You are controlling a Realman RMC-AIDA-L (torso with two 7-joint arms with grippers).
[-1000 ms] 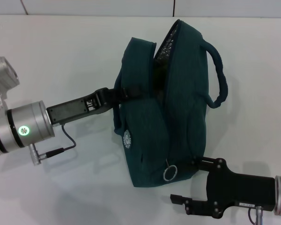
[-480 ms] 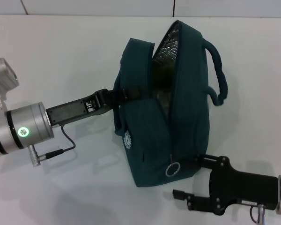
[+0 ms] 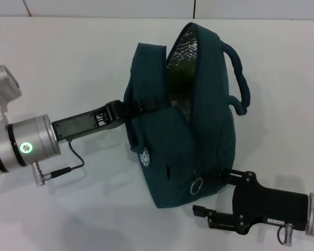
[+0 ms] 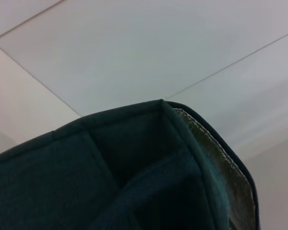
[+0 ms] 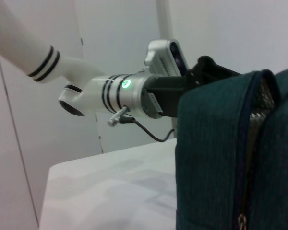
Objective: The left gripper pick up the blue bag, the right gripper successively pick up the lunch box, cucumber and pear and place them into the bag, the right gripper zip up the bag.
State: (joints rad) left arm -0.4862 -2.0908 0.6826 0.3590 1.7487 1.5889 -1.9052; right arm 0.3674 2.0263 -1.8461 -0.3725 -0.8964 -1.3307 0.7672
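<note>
— Nearest the robot?
— The right gripper (image 3: 212, 194), fingers spread, one touching the blue bag (image 3: 196, 136) by its ring zipper pull (image 3: 197, 185).
— Farther?
— The left gripper (image 3: 138, 106) clamps the bag's side strap on the white table (image 3: 68, 63); top gapes open.
</note>
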